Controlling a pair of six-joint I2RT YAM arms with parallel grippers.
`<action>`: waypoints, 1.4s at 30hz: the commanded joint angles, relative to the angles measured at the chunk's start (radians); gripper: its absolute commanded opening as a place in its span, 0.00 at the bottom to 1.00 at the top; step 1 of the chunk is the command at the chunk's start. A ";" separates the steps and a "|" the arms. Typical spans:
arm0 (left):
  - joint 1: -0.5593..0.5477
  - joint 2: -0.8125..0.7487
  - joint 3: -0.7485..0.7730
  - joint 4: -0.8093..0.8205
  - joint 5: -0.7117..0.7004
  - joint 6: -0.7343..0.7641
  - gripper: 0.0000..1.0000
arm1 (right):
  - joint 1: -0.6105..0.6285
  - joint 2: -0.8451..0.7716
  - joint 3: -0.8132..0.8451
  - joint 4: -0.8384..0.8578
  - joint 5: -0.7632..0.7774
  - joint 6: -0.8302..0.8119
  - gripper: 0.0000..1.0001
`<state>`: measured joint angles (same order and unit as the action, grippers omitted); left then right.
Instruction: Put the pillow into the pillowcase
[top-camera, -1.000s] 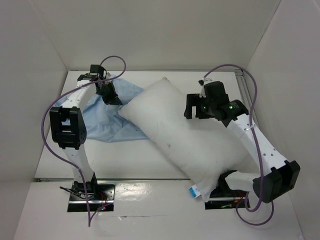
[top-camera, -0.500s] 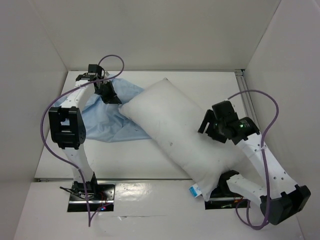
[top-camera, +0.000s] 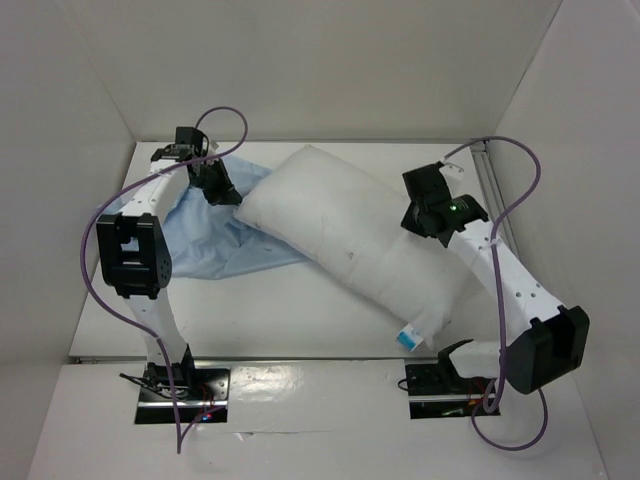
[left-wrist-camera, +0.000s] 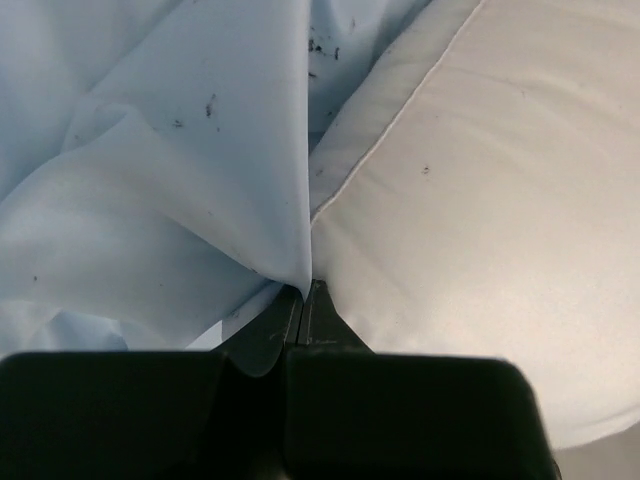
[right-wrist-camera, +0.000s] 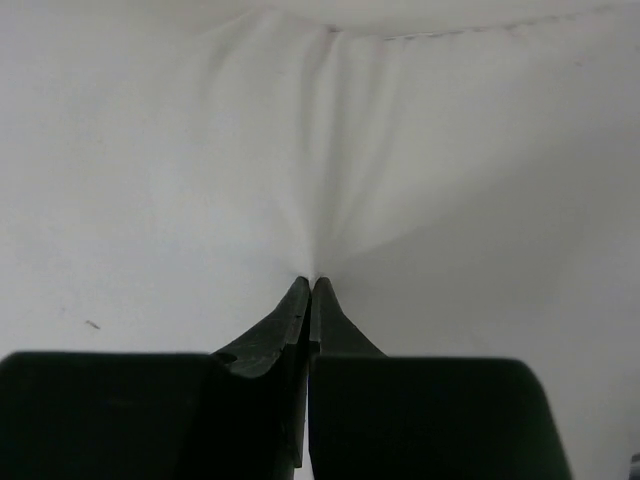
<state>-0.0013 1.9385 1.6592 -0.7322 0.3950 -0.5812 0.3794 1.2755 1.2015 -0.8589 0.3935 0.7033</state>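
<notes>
Here, plump white pillow (top-camera: 350, 235), wrinkly blue pillowcase (top-camera: 215, 240)

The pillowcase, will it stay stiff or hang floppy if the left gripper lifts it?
Probably floppy: the pillowcase drapes in soft folds from the left gripper pinching it. Likely light as well: the thin fabric lies flat and wrinkled.

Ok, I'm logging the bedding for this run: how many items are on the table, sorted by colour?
white plump stuffed pillow: 1
light blue thin fabric pillowcase: 1
Total: 2
</notes>
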 joint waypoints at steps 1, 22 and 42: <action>0.006 -0.065 0.048 0.013 0.028 0.006 0.00 | -0.033 -0.007 0.086 0.058 0.208 -0.073 0.00; 0.015 -0.056 0.048 0.013 0.047 0.006 0.00 | -0.313 -0.278 -0.005 -0.008 0.033 -0.175 0.79; 0.015 -0.114 0.057 -0.027 0.018 -0.003 0.00 | 0.202 0.364 0.299 0.233 -0.139 -0.260 0.83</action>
<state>0.0063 1.8935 1.6726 -0.7460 0.4137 -0.5819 0.6033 1.6279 1.4925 -0.6979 0.2413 0.4259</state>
